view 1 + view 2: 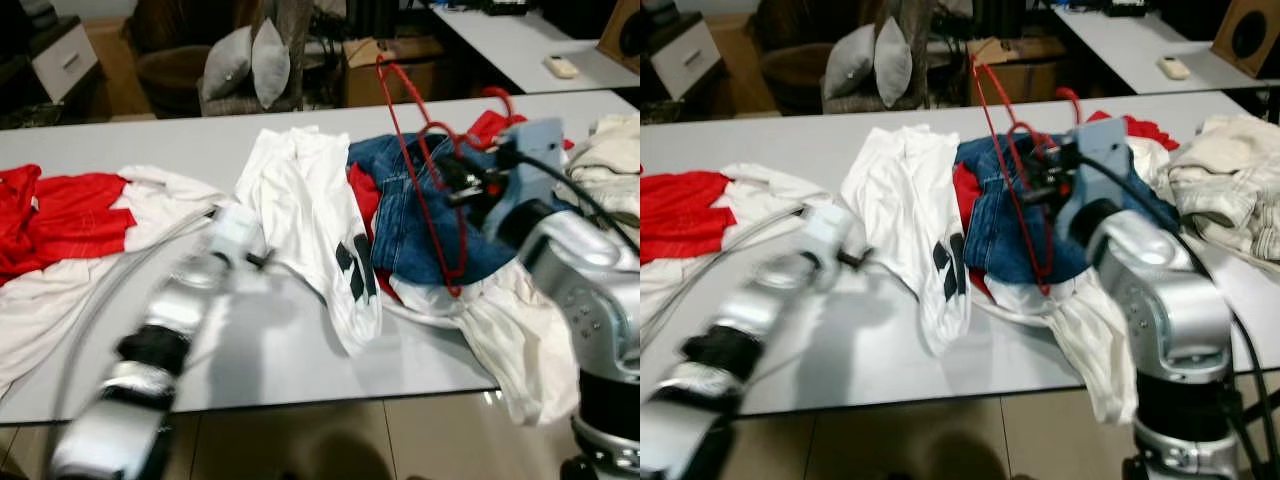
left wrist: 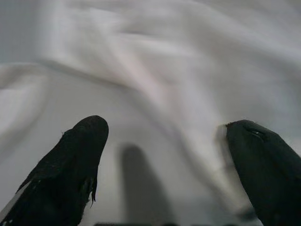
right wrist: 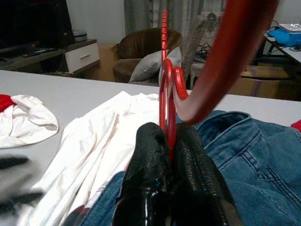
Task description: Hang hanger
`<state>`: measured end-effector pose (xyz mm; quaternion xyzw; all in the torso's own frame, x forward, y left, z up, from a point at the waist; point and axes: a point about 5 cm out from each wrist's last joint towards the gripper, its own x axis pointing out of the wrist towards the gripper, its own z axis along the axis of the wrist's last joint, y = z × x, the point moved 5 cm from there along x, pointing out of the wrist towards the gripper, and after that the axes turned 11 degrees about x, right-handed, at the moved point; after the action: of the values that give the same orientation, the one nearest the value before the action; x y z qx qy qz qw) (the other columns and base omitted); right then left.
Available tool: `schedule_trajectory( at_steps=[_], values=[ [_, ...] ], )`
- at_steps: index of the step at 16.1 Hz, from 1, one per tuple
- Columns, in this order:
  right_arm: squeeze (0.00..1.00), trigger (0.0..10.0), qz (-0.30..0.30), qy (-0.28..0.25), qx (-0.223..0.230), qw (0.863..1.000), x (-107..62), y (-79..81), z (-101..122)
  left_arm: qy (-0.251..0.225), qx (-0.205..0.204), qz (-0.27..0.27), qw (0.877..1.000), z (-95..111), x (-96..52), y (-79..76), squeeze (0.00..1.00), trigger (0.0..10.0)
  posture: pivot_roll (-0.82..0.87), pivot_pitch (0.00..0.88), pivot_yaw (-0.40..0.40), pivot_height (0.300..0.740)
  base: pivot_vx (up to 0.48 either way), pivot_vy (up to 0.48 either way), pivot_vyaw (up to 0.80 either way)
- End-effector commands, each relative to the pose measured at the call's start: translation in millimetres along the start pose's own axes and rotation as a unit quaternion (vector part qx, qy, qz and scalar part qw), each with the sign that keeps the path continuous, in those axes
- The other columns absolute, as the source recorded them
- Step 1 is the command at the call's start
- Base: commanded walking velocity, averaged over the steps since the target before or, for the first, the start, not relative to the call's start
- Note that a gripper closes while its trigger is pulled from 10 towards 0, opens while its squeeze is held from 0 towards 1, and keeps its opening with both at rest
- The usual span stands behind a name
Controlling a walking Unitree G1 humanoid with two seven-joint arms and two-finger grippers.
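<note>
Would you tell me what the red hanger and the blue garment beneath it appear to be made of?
Red hanger: probably glossy plastic or coated wire; thin, smooth, with sheen. Blue garment: denim, judging by the woven texture and stitched seams. The right gripper clamps the hanger.

A home living room: a brown armchair (image 3: 141, 47) with grey cushions (image 1: 245, 60), and a laundry-strewn table (image 1: 150, 140).
</note>
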<state>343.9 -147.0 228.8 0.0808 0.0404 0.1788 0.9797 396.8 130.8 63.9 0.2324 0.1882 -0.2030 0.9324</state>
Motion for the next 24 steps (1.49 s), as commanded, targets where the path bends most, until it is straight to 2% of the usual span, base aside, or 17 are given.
schedule_trajectory(
  at_steps=[1,2,4,5,6,8,10,11,12,13,15,16,18,19,20,22,24],
  values=[
    [0.00,10.0,0.007,-0.006,-0.014,1.000,-2.7,6.9,2,-0.013,0.015,-0.049,0.999,7,5.4,-21.8,0.00,10.0,-0.19,0.000,0.080,0.740,0.000,0.000,0.00],
    [0.00,10.0,0.009,-0.006,-0.017,1.000,-3.3,7.8,1,-0.021,0.014,-0.074,0.997,10,7.1,-33.5,0.00,10.0,-0.20,0.000,0.087,0.740,0.000,0.000,0.00],
    [0.00,10.0,0.012,-0.010,-0.022,1.000,-5.9,10.0,1,-0.038,0.027,-0.195,0.980,13,5.4,-82.4,0.00,10.0,-0.21,0.000,0.099,0.740,0.000,0.000,0.00],
    [0.00,10.0,0.010,-0.013,-0.023,1.000,-6.8,10.0,2,-0.047,0.042,-0.216,0.974,13,3.5,-91.4,0.00,10.0,-0.21,0.000,0.100,0.740,0.000,0.000,0.00],
    [0.00,10.0,0.010,-0.016,-0.022,1.000,-7.3,10.0,3,-0.064,0.052,-0.220,0.972,16,2.7,-93.0,0.00,10.0,-0.21,0.000,0.100,0.740,0.000,0.000,0.00],
    [0.00,10.0,0.008,-0.017,-0.023,1.000,-8.3,9.9,3,-0.103,0.045,-0.199,0.973,26,-1.1,-76.5,0.00,10.0,-0.20,0.000,0.092,0.740,0.000,0.000,0.00],
    [0.00,10.0,0.012,-0.024,-0.006,1.000,-9.6,12.1,5,-0.134,0.054,-0.201,0.969,30,-17.7,-58.5,0.00,10.0,-0.19,0.000,0.092,0.740,0.000,0.000,0.00],
    [0.00,10.0,0.001,-0.050,-0.010,0.999,-10.3,10.6,11,-0.157,0.052,-0.200,0.966,34,-30.0,-49.7,0.00,10.0,-0.19,0.000,0.092,0.740,0.000,0.000,0.00],
    [0.00,10.0,-0.006,-0.059,0.003,0.998,-10.5,9.1,14,-0.185,0.040,-0.196,0.962,45,-50.5,-37.6,1.00,10.0,-0.18,0.000,0.089,0.740,0.000,0.000,0.00],
    [0.00,10.0,-0.005,-0.060,0.009,0.998,-10.9,9.3,14,-0.194,0.035,-0.198,0.960,48,-57.7,-35.1,1.00,10.0,-0.17,0.000,0.089,0.740,0.000,0.000,0.00],
    [0.00,10.0,-0.003,-0.075,0.020,0.997,-12.6,10.6,17,-0.255,0.002,-0.139,0.957,71,-85.9,-9.6,1.00,10.0,-0.16,0.000,0.088,0.740,0.000,0.000,0.00],
    [0.00,10.0,-0.001,-0.075,0.024,0.997,-13.9,12.4,13,-0.274,-0.032,-0.058,0.960,79,-102.2,12.3,1.00,10.0,-0.15,0.000,0.090,0.740,0.000,0.000,0.00],
    [0.00,10.0,-0.017,-0.063,0.034,0.997,-15.6,9.9,3,-0.289,-0.052,0.015,0.956,83,-117.1,25.7,1.00,10.0,-0.14,0.000,0.084,0.740,0.000,0.000,0.00],
    [0.00,10.0,-0.033,-0.053,0.033,0.998,-19.2,8.7,-11,-0.270,-0.070,0.084,0.956,76,-128.1,32.5,1.00,10.0,-0.13,0.000,0.087,0.740,0.000,0.000,0.00],
    [0.00,10.0,-0.036,-0.048,0.032,0.998,-21.9,9.9,-19,-0.249,-0.079,0.108,0.959,67,-131.9,29.7,1.00,10.0,-0.13,0.000,0.091,0.740,0.000,0.431,0.00],
    [0.00,10.0,-0.039,-0.044,0.018,0.998,-25.3,12.8,-26,-0.227,-0.060,0.105,0.966,57,-130.0,17.9,0.64,10.0,-0.13,0.000,0.091,0.740,0.000,0.480,0.00],
    [0.00,10.0,-0.037,-0.065,0.022,0.997,-30.1,16.7,-24,-0.214,-0.060,0.100,0.970,55,-123.8,12.0,0.60,10.0,-0.14,0.000,0.091,0.740,0.000,0.433,0.00]
  ],
)
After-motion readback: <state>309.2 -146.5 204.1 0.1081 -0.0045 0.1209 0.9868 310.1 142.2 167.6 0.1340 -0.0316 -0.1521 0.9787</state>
